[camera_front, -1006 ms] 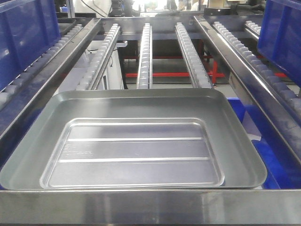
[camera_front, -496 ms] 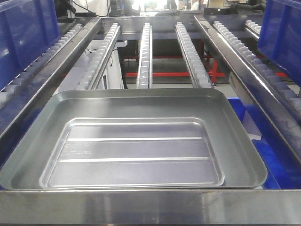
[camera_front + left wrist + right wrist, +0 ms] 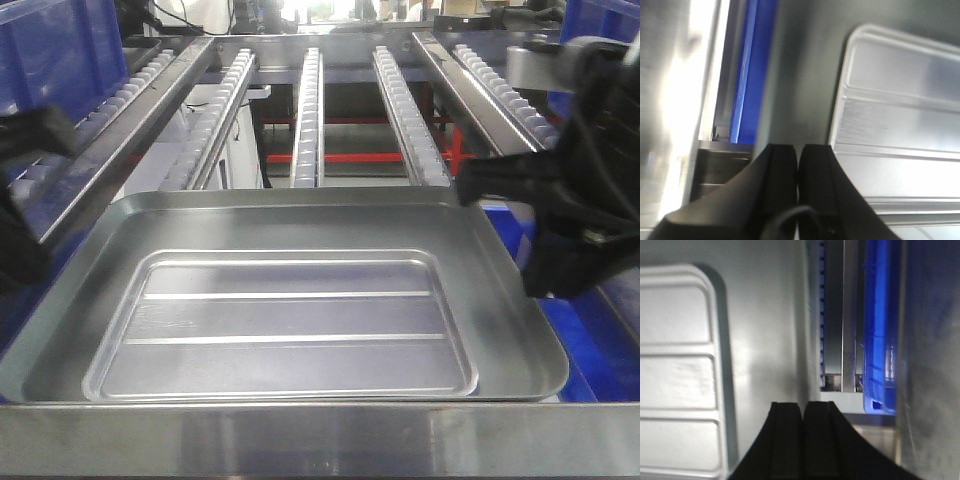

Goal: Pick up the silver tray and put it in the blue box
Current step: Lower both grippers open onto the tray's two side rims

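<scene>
The tray is laid flat at the near end of the roller rails, filling the centre and lower frame. The blue box is seen right of it in the right wrist view. The left tool and right tool are pressed together over the tray's side rims.

Silver tray lies on the roller rails at their near end, against the front bar. Left gripper over tray's left rim, right gripper over right rim. Blue box right of tray, past side rail.
</scene>
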`<control>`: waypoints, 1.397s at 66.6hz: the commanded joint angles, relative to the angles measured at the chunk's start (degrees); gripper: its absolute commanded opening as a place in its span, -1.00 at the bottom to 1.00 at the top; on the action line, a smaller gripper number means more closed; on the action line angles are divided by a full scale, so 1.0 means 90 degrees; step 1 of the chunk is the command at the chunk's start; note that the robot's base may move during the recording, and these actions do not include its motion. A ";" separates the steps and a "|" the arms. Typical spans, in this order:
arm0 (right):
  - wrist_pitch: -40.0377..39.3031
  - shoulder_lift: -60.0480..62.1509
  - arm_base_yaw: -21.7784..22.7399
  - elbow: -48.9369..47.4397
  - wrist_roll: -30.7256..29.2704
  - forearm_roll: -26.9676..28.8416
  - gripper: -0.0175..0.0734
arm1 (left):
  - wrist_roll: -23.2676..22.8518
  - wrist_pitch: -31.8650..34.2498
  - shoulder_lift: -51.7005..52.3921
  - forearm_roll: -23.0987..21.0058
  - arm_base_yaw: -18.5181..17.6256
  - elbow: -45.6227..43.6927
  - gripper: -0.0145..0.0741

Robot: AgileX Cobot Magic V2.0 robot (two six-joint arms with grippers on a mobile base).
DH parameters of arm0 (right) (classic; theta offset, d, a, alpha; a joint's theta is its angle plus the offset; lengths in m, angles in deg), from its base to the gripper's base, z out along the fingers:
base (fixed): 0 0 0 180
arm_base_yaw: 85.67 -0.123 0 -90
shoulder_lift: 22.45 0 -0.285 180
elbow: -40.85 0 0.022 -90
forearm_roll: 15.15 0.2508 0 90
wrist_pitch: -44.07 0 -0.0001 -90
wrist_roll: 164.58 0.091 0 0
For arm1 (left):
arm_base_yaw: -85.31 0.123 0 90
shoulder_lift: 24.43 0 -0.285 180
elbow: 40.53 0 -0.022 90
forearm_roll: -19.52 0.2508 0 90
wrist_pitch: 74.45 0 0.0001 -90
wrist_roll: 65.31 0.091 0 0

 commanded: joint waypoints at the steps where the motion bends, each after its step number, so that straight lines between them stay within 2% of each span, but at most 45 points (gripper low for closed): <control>1: -0.0054 0.0032 -0.0191 -0.0437 0.0082 -0.0144 -0.48 | -0.0666 -0.0054 -0.0185 0.0504 -0.0334 -0.0527 -0.69; 8: -0.0014 -0.0221 -0.0409 -0.0658 0.0404 -0.0206 -0.48 | -0.1131 -0.0580 -0.0603 0.1118 -0.0600 -0.1064 -0.69; 16: 0.0015 -0.0519 -0.0444 -0.0916 0.0836 -0.0206 -0.48 | -0.1835 -0.1190 -0.1022 0.2112 -0.0979 -0.1739 -0.69; 19: 0.0076 -0.0606 -0.0444 -0.1017 0.0861 -0.0206 -0.48 | -0.1980 -0.1335 -0.1143 0.2294 -0.1117 -0.1912 -0.69; 41: 0.0341 -0.0727 -0.0714 -0.1154 0.0855 -0.0451 -0.48 | -0.1978 -0.1260 -0.1456 0.2274 -0.1623 -0.2112 -0.69; 51: 0.0386 -0.0733 -0.0956 -0.1155 0.0855 -0.0458 -0.48 | -0.1978 -0.1312 -0.1456 0.2228 -0.1631 -0.2112 -0.69; 93: 0.0401 -0.0739 -0.0955 -0.1155 0.0854 -0.0627 -0.48 | -0.1978 -0.1483 -0.1456 0.2139 -0.1631 -0.2112 -0.68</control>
